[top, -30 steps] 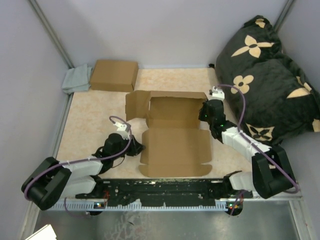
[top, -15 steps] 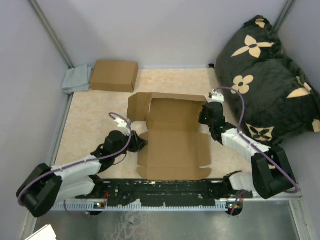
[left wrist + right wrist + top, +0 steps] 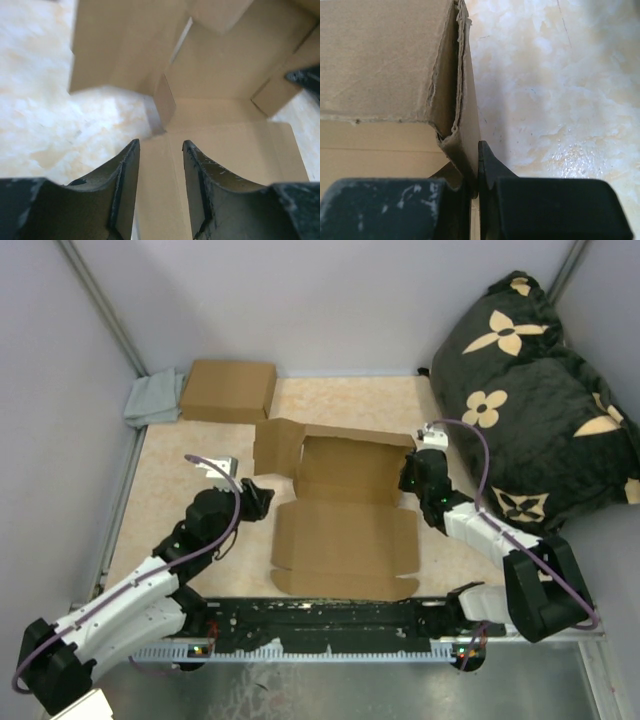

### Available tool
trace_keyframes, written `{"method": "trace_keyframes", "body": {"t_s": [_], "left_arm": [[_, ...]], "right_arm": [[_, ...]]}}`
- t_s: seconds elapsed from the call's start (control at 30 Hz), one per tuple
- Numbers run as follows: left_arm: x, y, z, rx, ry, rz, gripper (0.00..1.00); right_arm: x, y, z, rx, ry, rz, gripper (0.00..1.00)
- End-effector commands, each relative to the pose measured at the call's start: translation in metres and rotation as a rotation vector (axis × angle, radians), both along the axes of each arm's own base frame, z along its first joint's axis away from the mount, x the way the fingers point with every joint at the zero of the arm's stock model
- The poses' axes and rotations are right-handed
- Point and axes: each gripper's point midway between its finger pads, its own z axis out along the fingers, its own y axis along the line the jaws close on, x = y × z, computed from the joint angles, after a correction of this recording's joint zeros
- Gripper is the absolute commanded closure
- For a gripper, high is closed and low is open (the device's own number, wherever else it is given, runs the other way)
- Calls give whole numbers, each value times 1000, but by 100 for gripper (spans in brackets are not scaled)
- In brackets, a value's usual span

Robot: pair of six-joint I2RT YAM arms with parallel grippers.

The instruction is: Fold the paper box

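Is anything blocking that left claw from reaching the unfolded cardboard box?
Nothing visible. The left gripper points, jaws apart, straight at the left corner of the paper box; the right gripper pinches its right wall.

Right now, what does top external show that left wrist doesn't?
Only top external: the closed brown carton, grey cloth and flowered cushion, both arms, and most of the right hand, clamped on the right wall of the paper box. Only left wrist: the left hand up close, open with nothing in it, pointing toward a small upright tab at the box's left corner. Both: the half-folded paper box and the marbled tabletop.
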Motion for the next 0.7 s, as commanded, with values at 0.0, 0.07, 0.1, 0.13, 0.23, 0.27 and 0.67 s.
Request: {"method": "trace_keyframes", "body": {"t_s": [0.0, 0.07, 0.1, 0.13, 0.23, 0.27, 0.67], "left_arm": [[27, 37, 53, 74, -197, 208, 51], [41, 51, 74, 110, -261, 306, 46], [48, 55, 79, 133, -274, 336, 45], [56, 58, 85, 150, -278, 364, 43], [90, 64, 108, 142, -260, 412, 42], [101, 64, 112, 126, -247, 409, 42], [201, 101, 88, -65, -86, 338, 43]], "right_arm": [[4, 0, 14, -7, -77, 17, 100], [2, -1, 10, -18, -72, 25, 100], [1, 0, 8, -22, -67, 30, 100], [0, -1, 6, -26, -63, 33, 100], [-1, 0, 2, -28, -55, 43, 100], [-2, 1, 1, -26, -56, 47, 100], [-1, 12, -2, -9, -51, 108, 99]]}}
